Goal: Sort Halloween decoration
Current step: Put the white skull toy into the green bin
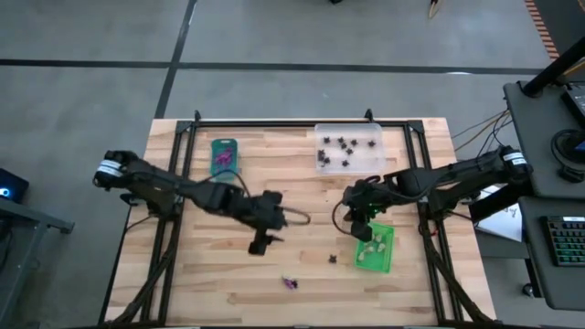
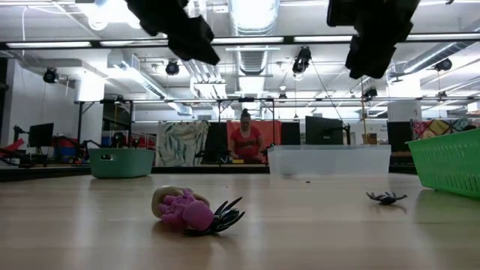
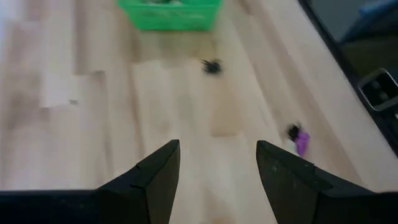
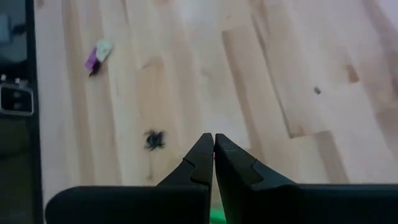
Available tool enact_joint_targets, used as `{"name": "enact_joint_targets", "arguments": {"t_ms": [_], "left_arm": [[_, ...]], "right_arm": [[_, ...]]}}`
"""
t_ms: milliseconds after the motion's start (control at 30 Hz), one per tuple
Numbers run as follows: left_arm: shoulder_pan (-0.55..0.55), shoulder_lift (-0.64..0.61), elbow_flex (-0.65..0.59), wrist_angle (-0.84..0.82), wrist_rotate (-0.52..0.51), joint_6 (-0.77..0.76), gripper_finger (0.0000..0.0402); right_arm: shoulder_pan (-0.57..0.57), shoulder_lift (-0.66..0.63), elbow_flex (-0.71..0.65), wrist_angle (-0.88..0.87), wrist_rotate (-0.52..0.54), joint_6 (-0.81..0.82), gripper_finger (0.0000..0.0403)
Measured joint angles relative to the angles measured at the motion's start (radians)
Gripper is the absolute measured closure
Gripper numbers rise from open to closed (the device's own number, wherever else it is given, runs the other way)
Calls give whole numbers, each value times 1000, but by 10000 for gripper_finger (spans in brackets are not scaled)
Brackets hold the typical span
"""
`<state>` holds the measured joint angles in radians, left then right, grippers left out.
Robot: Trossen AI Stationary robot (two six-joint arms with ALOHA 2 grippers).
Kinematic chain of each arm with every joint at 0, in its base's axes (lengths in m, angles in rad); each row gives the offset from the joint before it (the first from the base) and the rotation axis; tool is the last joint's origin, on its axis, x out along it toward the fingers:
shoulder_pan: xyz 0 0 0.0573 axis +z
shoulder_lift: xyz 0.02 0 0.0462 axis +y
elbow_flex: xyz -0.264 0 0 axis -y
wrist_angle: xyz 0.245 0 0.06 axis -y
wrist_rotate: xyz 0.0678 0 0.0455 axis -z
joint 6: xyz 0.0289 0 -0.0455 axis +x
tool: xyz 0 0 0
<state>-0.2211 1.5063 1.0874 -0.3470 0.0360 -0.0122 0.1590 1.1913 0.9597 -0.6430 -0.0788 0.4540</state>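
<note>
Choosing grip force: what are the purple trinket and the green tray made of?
Purple trinket: probably soft moulded plastic or rubber, lumpy with a slight sheen. Green tray: apparently rigid plastic, with an openwork mesh wall and a glossy rim.

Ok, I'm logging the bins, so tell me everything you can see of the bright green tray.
The bright green tray is a small rectangular basket, plastic by its look, with slotted mesh walls. It sits flat on the wooden table, near its right front. A few pale trinkets lie inside. The right gripper, shut, hangs over its back left corner.

Wooden table [image 1: 228, 283], three trays [image 1: 375, 249], scattered trinkets [image 1: 290, 283]
</note>
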Motion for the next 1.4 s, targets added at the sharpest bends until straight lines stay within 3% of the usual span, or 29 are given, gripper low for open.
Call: {"name": "enact_joint_targets", "arguments": {"t_ms": [333,533,700,933,1400], "left_arm": [[-128,27,-107,102,-1,-48,206],[-160,27,-143,113,-2,-87,206],[-183,52,-194,257,-32,-88,208],[-215,151,-211,409,-39,-106,210],[-248,294,-183,510,-54,-126,210]], "right_arm": [[135,17,56,-24,0,27,394],[187,15,61,-76,-1,166,394],[227,15,54,-137,-3,259,394],[245,15,51,-137,-2,297,394],[250,20,50,-129,34,298,394]]}}
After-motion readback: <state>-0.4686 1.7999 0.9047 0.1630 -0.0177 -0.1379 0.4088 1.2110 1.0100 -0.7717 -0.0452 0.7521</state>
